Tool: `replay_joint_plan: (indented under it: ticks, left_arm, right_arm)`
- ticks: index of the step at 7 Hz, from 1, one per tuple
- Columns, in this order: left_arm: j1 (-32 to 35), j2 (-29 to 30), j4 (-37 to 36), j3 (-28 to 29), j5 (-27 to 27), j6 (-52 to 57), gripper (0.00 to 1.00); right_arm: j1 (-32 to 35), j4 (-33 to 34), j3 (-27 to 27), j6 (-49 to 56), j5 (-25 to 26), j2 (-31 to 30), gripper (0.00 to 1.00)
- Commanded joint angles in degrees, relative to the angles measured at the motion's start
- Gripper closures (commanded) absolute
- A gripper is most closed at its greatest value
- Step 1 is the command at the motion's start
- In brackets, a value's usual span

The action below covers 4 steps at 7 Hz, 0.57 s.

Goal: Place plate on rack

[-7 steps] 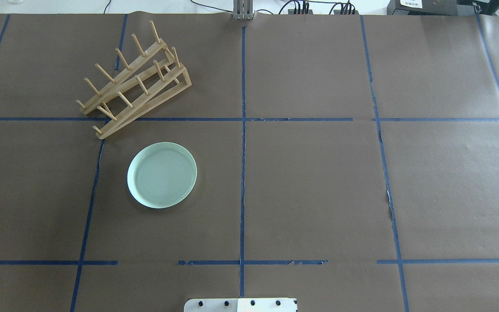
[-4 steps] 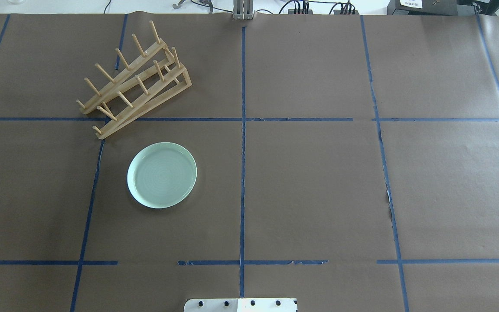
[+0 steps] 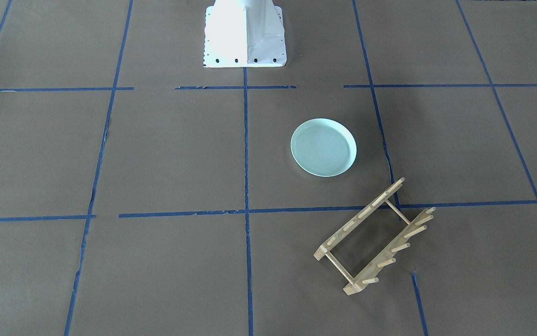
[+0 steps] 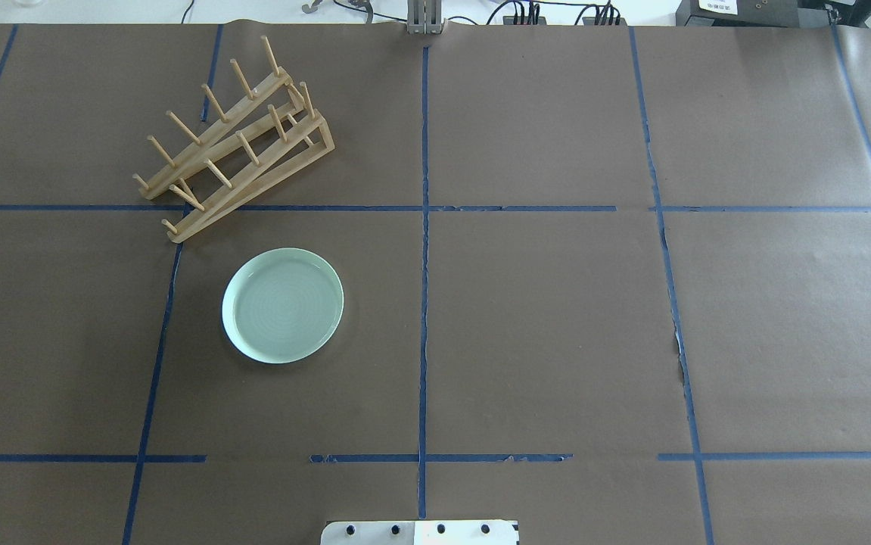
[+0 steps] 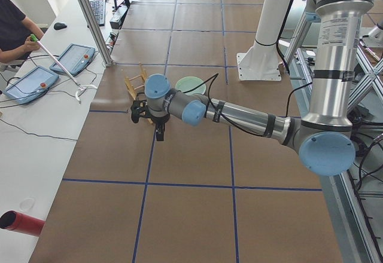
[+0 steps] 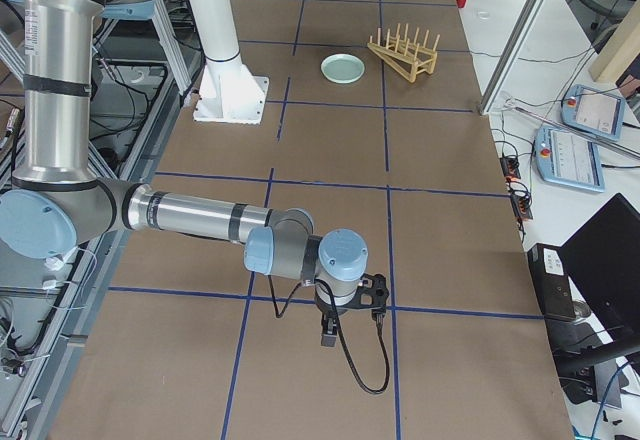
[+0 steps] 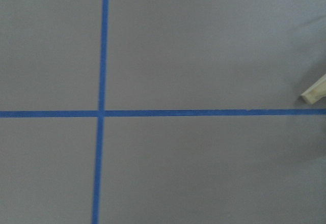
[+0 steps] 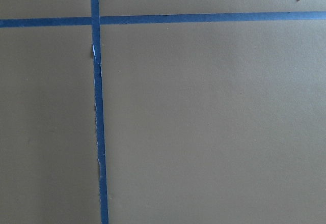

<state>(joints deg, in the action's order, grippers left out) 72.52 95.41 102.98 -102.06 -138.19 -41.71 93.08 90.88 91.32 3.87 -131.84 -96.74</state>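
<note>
Reaching for the plate point(image 4: 283, 306) is judged to be the step in hand, since nothing has yet been lifted. The plate lies flat on the table point(image 4: 556, 318) in the robot's left half, near the rack point(image 4: 234, 147) but apart from it, on the side towards the robot's base. The rack stands with its pegs up and is set askew to the blue tape lines. The left gripper point(image 5: 159, 132) hangs over the table out beyond the rack, whose tip alone is caught at the edge of the left wrist view. The right gripper point(image 6: 330, 335) hangs well apart from both things, at the far end of the table. Neither is seen holding anything, and how far either is opened cannot be told, because they are shown only from the side cameras. The left arm is the nearer and is probably best used. As the plate lies flat, its raised rim would likely have to be pinched, one finger inside and one outside, at an edge facing away from the rack. Once lifted, the plate should be turned on edge and its face squared across the rails, so the wrist must be rotated to match the skew. The plate should be lowered gently between two pegs, since so light a rack could be pushed or tipped.
</note>
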Motion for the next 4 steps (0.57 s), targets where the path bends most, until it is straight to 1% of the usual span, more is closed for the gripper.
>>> replay_joint_plan:
  ticks: [1,2,3,4]
  left_arm:
    - [-13.7,11.4,0.3,0.4,4.3,-25.3,0.00]
    - [-18.9,15.8,-1.8,0.8,5.3,-30.1,0.00]
    - [-25.4,23.8,-7.1,4.8,8.8,-35.0,0.00]
    - [-28.6,32.6,-11.1,12.2,15.3,-36.0,0.00]
  right_arm:
    - [0.0,0.0,0.0,0.0,0.0,0.0,0.00]
    - [0.0,0.0,0.0,0.0,0.0,0.0,0.00]
    - [0.0,0.0,0.0,0.0,0.0,0.0,0.00]
    - [0.0,0.0,0.1,0.0,0.0,0.0,0.00]
